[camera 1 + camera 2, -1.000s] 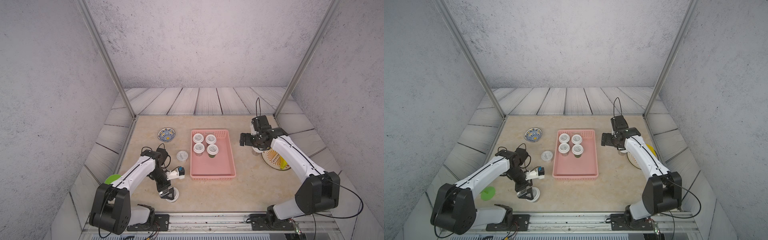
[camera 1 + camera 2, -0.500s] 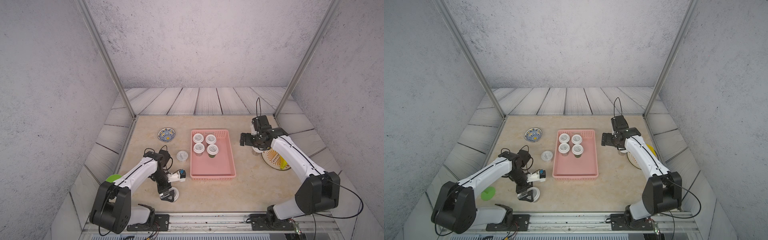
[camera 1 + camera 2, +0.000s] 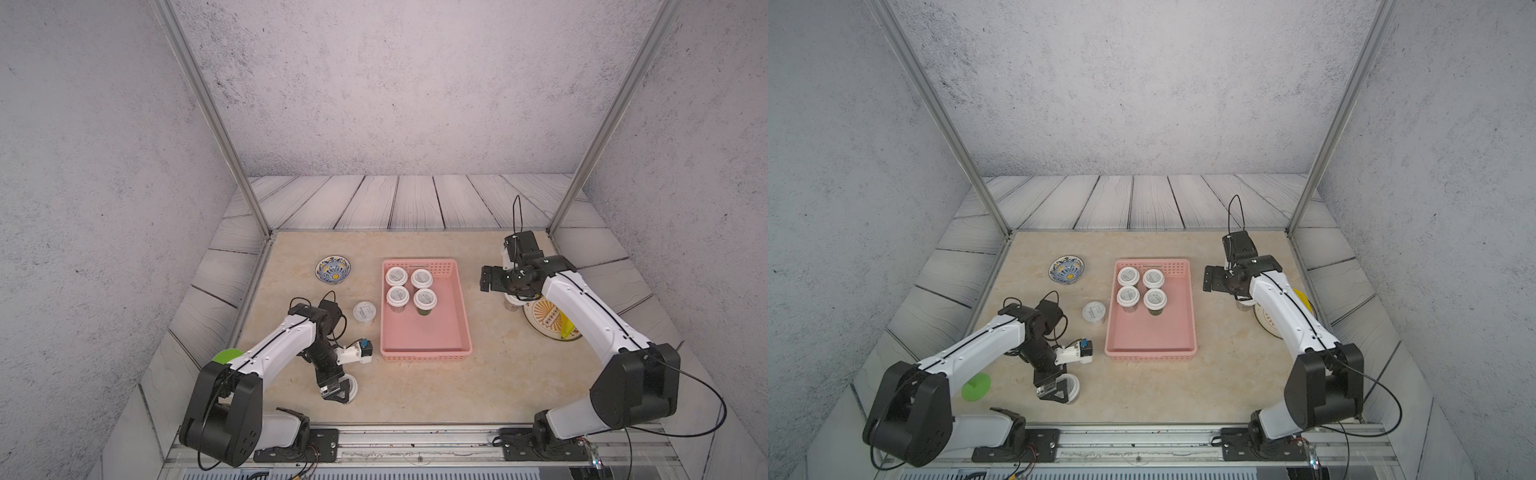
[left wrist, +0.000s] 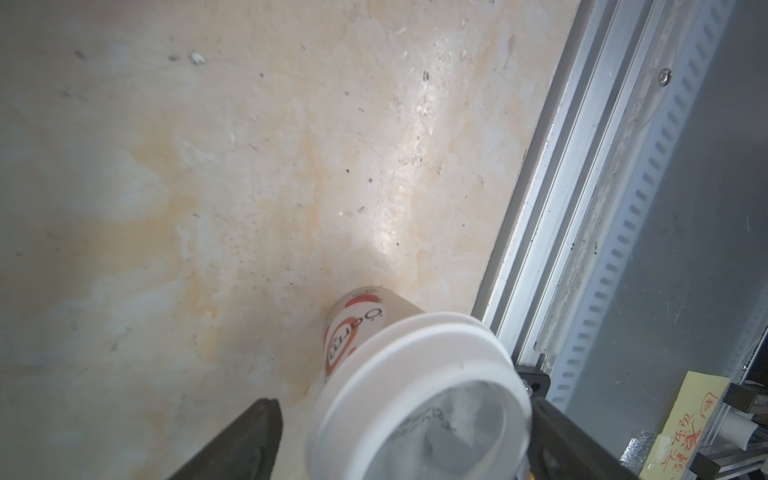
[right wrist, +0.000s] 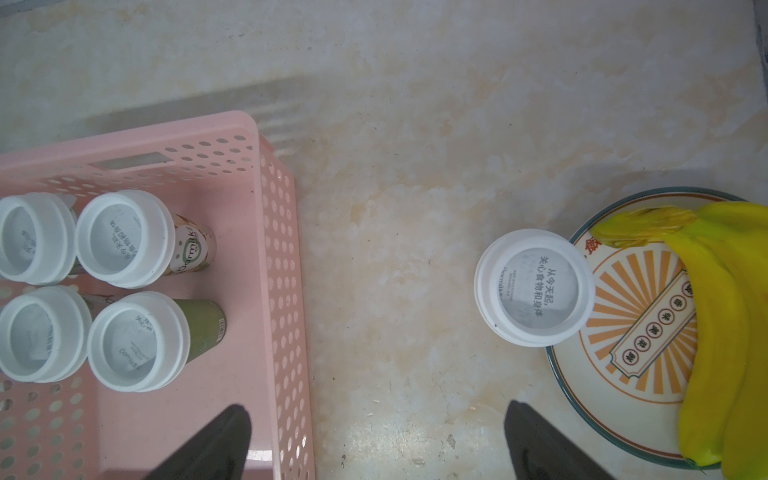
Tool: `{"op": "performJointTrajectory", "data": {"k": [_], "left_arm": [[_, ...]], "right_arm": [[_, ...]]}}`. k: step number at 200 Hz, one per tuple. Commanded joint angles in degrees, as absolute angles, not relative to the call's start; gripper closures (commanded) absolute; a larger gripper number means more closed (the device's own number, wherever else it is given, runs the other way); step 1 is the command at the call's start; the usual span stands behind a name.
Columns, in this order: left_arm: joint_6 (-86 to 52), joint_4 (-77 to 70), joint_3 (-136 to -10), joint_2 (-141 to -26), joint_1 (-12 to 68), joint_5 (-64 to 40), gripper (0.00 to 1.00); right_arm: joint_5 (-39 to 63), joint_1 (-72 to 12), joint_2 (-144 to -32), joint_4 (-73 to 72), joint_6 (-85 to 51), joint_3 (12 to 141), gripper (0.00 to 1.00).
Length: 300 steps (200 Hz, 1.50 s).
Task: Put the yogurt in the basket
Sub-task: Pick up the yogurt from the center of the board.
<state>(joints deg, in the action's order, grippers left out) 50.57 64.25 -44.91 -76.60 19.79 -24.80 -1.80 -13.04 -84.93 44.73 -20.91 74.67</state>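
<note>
Our left pincer (image 4: 399, 440) straddles a yogurt cup (image 4: 419, 399) near the tabletop's (image 3: 519, 374) front edge, jaws apart around its lid, while our right pincer (image 5: 374, 440), wide open, hovers between the basket (image 5: 282, 249) holding four cups and another cup (image 5: 535, 288) beside the banana plate (image 5: 636, 374).
</note>
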Motion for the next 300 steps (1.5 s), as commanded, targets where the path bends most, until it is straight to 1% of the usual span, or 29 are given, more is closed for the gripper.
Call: {"op": "performJointTrajectory", "data": {"k": [1,17,70,141,194,242,300], "left_arm": [[50.4,64.6,-44.1,-77.3,20.2,-24.8,0.05],[50.3,64.7,-43.9,-77.3,20.3,-24.6,0.06],[50.1,64.8,-44.3,-77.3,20.3,-24.4,0.14],[49.7,66.6,-47.6,-77.1,20.3,-23.4,0.19],[49.4,69.0,-51.4,-77.0,20.3,-24.1,0.22],[49.4,69.1,-51.8,-76.8,20.3,-23.6,0.24],[49.3,72.9,-59.3,-77.2,20.4,-25.6,0.26]], "right_arm": [[-1.8,-12.8,-84.6,44.9,-21.0,74.2,0.0],[-1.8,-12.8,-84.6,44.9,-21.1,74.2,0.0],[-1.7,-12.6,-84.7,44.9,-21.0,74.2,0.0],[-1.7,-12.6,-84.9,44.8,-21.0,74.1,0.0],[-1.8,-12.4,-84.8,44.8,-21.0,74.0,0.0],[-1.8,-12.4,-84.7,44.9,-21.0,73.9,0.0],[-1.8,-12.4,-84.8,45.0,-21.3,73.9,0.0]]}}
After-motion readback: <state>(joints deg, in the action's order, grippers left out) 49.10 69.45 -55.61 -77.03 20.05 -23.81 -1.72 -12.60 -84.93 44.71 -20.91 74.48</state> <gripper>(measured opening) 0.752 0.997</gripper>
